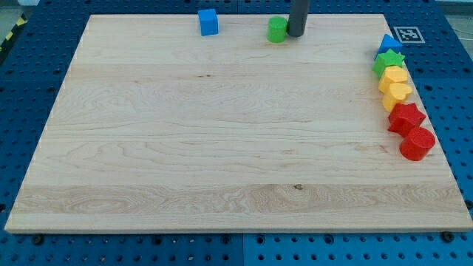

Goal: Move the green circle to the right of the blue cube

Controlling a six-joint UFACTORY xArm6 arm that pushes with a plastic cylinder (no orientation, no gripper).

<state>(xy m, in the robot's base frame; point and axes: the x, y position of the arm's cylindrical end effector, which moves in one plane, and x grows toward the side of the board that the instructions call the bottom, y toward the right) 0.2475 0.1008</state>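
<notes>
The green circle (277,29) sits near the top edge of the wooden board, to the right of the blue cube (208,22) with a gap between them. My tip (295,34) stands right against the green circle's right side. The rod rises out of the view's top.
A column of blocks lines the board's right edge: a blue triangle (390,43), a green star (389,61), two yellow blocks (395,76) (397,94), a red star (406,116) and a red circle (417,142). A marker tag (408,34) lies off the top right corner.
</notes>
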